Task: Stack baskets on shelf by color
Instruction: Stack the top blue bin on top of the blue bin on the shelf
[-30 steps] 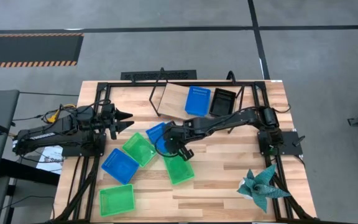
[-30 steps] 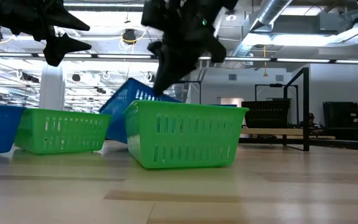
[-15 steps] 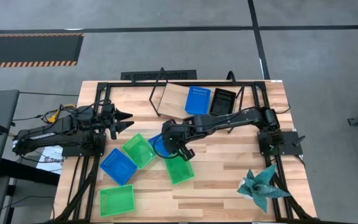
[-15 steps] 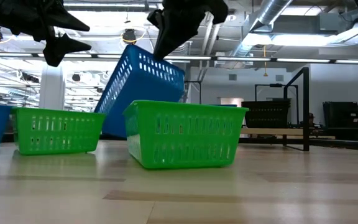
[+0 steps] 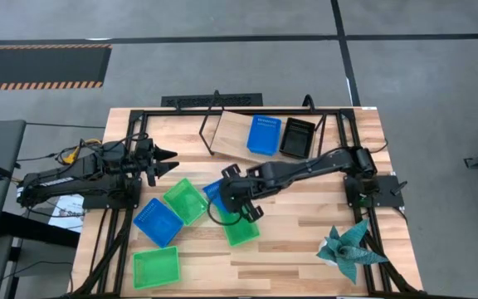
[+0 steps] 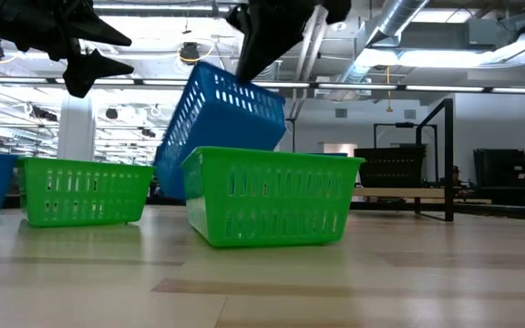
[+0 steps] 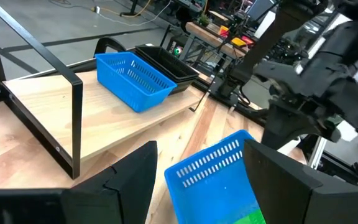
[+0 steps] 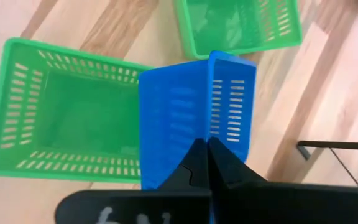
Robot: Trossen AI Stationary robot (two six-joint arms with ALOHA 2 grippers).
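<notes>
Currently, centre of the high view: the right pincer (image 5: 237, 198) is clamped on the rim of a blue basket (image 6: 219, 123), fingers pressed together over one wall. The basket hangs tilted, clear of the surface (image 5: 305, 232), one lower corner dipping behind the green basket (image 6: 267, 196) in the low view's middle. In the right wrist view the held blue basket (image 8: 194, 121) is seen edge-on, above that green basket (image 8: 61, 118), with another green basket (image 8: 238, 25) at the frame's top.

Left pincer (image 5: 166, 160): centre-left of the high view, raised above the surface, fingers apart, holding nothing.

Shelf (image 5: 232, 133): upper centre of the high view, a light board on black wire legs. It carries one blue basket (image 5: 264, 134) and, just to its right, a black basket (image 5: 297, 137); the board's left part is bare. The left wrist view shows both, blue (image 7: 132, 78) in front of black (image 7: 166, 62).

Loose on the surface, lower left of the high view: a green basket (image 5: 185, 199) just left of the right pincer, a blue basket (image 5: 158, 221) beside it, a green basket (image 5: 155, 267) near the bottom edge, and a green basket (image 5: 241, 228) under the right pincer.

Lower right: a teal folded-paper plant (image 5: 351, 247), well apart from the baskets.
</notes>
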